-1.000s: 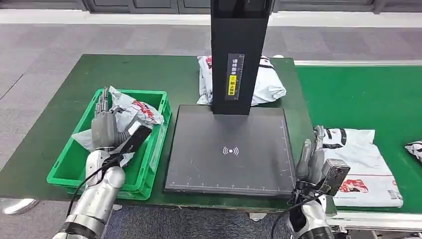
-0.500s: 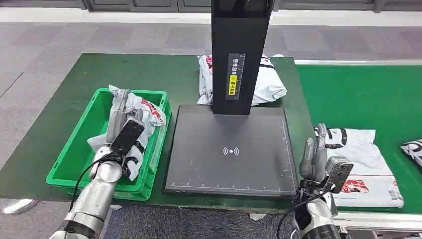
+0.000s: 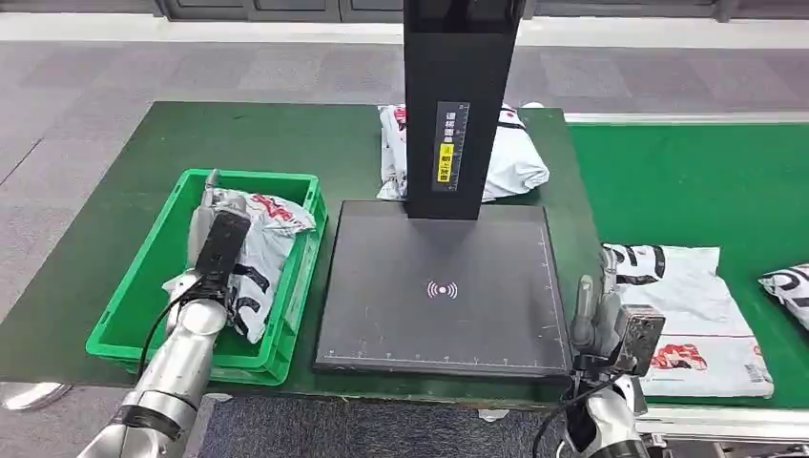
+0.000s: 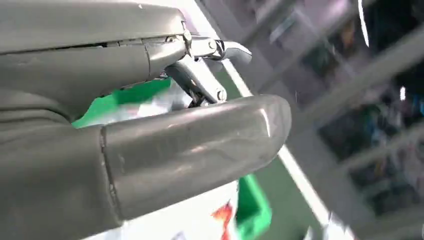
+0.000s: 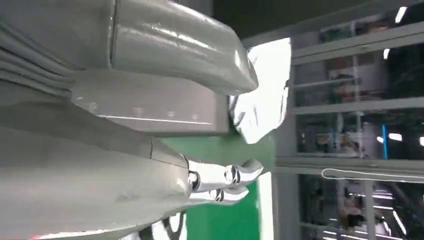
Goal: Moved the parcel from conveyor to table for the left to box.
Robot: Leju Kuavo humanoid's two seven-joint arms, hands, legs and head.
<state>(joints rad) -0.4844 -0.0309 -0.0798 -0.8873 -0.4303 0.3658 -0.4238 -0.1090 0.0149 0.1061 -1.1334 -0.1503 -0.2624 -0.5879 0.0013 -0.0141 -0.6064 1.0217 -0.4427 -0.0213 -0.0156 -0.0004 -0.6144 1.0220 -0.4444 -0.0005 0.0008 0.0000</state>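
Green plastic crate (image 3: 143, 286) sits near the worktop's (image 3: 124, 181) front-left corner, and there's a white parcel (image 3: 258, 253) with red and black print lying inside it, leaning on the crate's right wall. The left hand (image 3: 212, 239) is over the crate, right up against the parcel's left side. In the left wrist view (image 4: 150, 145) the thumb and the thinner fingers (image 4: 210, 50) stand apart with nothing clamped between them, so spread and not gripping, as far as I can see.

Black scanner pad (image 3: 444, 291) fills the middle of the worktop, with a tall black post (image 3: 458, 105) rising from its far edge. Behind the post, at the far edge of the worktop, there's another white parcel, kind of crumpled (image 3: 510, 162).

Right hand (image 3: 596, 310) hangs at the worktop's front-right corner, just beside the near-left corner of a flat white parcel (image 3: 682, 310) lying on the green conveyor (image 3: 687, 181). Its fingers point up, roughly straight, holding nothing; the right wrist view (image 5: 150, 150) shows the same, thumb away from the fingers (image 5: 225, 182). One more parcel (image 3: 787, 291) pokes in at the conveyor's right edge.
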